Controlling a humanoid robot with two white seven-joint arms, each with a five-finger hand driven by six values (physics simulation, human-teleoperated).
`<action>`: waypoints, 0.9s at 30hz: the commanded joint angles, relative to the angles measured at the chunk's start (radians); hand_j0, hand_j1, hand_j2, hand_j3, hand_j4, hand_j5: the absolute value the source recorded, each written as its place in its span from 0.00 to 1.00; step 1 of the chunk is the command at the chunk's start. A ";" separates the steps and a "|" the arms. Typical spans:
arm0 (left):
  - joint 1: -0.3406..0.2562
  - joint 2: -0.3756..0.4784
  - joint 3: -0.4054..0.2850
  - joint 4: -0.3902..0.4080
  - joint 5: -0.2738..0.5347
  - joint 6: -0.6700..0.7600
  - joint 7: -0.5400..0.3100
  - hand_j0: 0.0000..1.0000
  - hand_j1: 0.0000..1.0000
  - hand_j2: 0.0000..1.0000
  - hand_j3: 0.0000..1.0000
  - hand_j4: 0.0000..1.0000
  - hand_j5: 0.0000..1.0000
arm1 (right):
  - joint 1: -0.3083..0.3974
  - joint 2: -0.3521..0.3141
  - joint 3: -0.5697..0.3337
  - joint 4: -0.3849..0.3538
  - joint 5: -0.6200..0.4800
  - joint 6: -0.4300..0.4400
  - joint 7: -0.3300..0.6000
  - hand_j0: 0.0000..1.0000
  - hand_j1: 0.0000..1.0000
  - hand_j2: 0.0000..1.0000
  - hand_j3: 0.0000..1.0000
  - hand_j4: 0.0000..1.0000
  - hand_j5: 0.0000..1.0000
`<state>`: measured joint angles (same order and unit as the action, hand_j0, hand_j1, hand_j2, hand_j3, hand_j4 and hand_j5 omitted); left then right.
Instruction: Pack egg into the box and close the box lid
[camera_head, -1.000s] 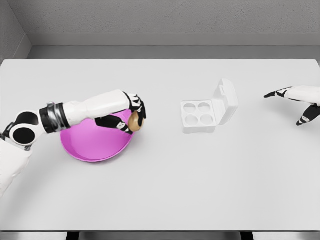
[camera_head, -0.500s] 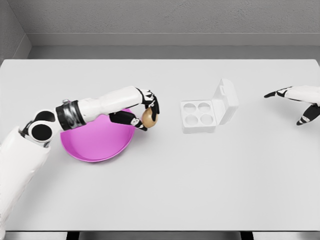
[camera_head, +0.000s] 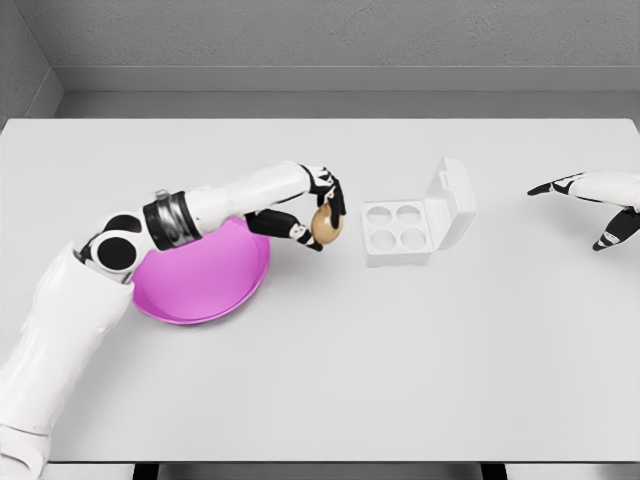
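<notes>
The egg (camera_head: 326, 226), pinched by the left hand (camera_head: 318, 210), has been carried from the bowl (camera_head: 200, 285) nearer the box (camera_head: 412, 232), seemingly airborne; the right hand (camera_head: 600, 200) stays spread.

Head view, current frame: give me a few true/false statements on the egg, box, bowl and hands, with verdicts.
1. The left hand grips the brown egg. True.
2. The egg already sits in a cup of the white four-cup egg box. False: it is held between the pink round bowl and the box, all four cups empty.
3. The box lid is shut. False: it stands open on the box's right side.
4. The right hand is at the right edge, fingers spread, holding nothing. True.
5. The pink bowl holds a second egg. False: no egg shows in its visible part.
</notes>
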<state>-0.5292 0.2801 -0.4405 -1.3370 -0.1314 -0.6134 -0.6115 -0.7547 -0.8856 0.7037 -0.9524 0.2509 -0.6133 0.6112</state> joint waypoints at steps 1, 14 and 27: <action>0.000 -0.030 0.000 0.015 0.009 0.003 0.001 0.30 0.30 0.30 0.30 0.30 0.30 | 0.000 -0.001 -0.001 0.000 -0.005 0.002 0.000 1.00 1.00 1.00 1.00 1.00 1.00; -0.055 -0.114 0.002 0.119 0.009 0.003 0.001 0.30 0.30 0.30 0.30 0.30 0.30 | 0.000 -0.003 -0.001 0.000 -0.005 0.002 0.000 1.00 1.00 1.00 1.00 1.00 1.00; -0.071 -0.190 0.000 0.187 -0.005 0.003 0.001 0.30 0.30 0.30 0.30 0.30 0.30 | 0.000 -0.006 -0.001 0.000 -0.005 0.002 0.000 1.00 1.00 1.00 1.00 1.00 1.00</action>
<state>-0.5998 0.1037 -0.4410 -1.1619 -0.1445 -0.6135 -0.6107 -0.7547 -0.8900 0.7034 -0.9528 0.2509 -0.6133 0.6112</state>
